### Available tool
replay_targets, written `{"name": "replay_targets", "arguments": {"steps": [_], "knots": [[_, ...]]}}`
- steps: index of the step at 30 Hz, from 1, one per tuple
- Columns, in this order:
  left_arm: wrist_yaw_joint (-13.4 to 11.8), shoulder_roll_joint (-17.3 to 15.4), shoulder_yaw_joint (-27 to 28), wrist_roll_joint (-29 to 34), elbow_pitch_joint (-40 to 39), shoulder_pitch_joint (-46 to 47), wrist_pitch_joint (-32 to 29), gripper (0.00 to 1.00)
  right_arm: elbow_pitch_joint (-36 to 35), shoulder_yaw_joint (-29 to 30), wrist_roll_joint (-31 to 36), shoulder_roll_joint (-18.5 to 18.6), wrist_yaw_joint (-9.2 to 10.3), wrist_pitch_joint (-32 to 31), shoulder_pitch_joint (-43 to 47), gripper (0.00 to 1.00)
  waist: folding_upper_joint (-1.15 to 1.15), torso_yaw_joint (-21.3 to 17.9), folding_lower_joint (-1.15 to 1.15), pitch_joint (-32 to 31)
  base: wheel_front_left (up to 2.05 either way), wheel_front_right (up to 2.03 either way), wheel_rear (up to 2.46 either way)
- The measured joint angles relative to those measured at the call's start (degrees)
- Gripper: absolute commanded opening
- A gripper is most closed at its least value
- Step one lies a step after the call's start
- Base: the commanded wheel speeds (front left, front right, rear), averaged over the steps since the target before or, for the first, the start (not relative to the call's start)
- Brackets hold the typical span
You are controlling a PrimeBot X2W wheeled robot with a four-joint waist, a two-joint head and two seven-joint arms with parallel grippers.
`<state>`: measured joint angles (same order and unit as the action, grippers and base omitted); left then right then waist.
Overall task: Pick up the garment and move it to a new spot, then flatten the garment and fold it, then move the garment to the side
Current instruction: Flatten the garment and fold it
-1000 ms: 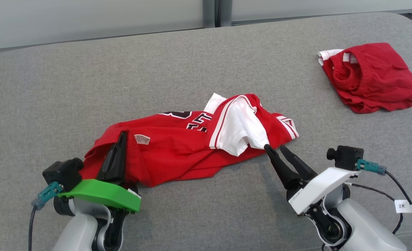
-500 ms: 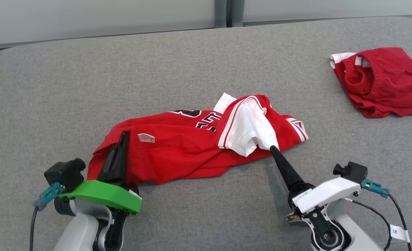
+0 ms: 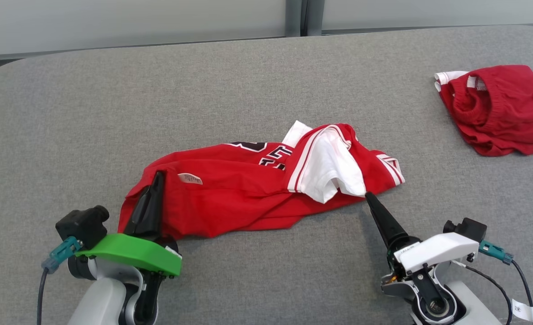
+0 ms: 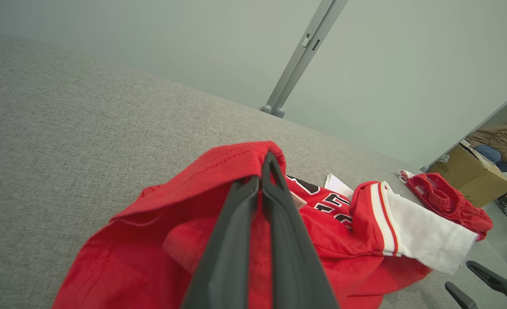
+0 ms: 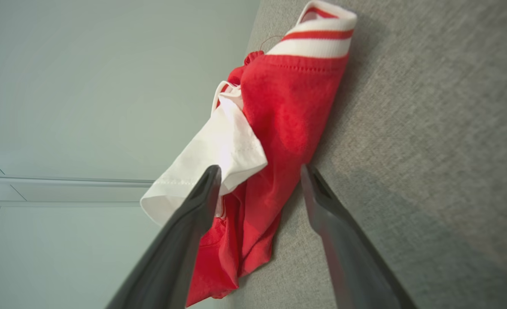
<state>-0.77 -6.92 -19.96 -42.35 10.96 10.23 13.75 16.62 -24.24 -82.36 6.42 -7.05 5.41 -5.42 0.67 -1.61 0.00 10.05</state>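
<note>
The garment (image 3: 230, 194), a red jersey with white trim and a white sleeve, lies crumpled mid-table. My left gripper (image 3: 159, 175) is shut on its left hem; in the left wrist view the two fingers (image 4: 279, 223) press together with red cloth (image 4: 159, 240) bunched around them. My right gripper (image 3: 368, 197) is turned on its side at the garment's right end, below the white sleeve (image 3: 331, 174). In the right wrist view it (image 5: 259, 171) stands open, one finger against the white sleeve (image 5: 219, 146), the other on the table, red fabric (image 5: 287, 107) between them.
A second red garment (image 3: 496, 108) lies bunched at the table's back right. The grey fabric table (image 3: 113, 113) ends at a pale wall behind. Off the table's right end, the left wrist view shows a cardboard box (image 4: 472, 176) and a seated person (image 4: 500, 139).
The head camera has shifted, moving the whole picture right and down. My right gripper has rolled onto its side, fingers stacked, still at the white sleeve's edge. The left gripper keeps its hold.
</note>
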Motion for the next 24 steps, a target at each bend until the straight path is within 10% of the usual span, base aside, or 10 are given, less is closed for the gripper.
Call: {"name": "replay_targets", "arguments": {"steps": [11,15,24], "knots": [[0.25,-0.09,-0.37,0.22,-0.08,-0.20,0.01,0.00,2.29,-0.22,0.02,0.91,0.00,-1.20,-2.76,0.78,0.00,1.28,0.00,-0.22,0.00,0.00,0.00],[0.25,-0.09,-0.41,0.35,-0.09,-0.91,0.16,0.00,2.47,-0.63,0.18,0.90,0.00,-1.26,-3.74,0.47,0.00,1.60,0.00,-0.35,0.00,0.00,0.00],[0.24,-0.22,-0.19,0.35,-0.10,-1.16,0.16,0.00,3.69,-0.99,0.78,0.93,0.00,-1.24,-5.05,0.22,0.00,1.85,0.00,-0.70,0.00,0.00,0.00]]}}
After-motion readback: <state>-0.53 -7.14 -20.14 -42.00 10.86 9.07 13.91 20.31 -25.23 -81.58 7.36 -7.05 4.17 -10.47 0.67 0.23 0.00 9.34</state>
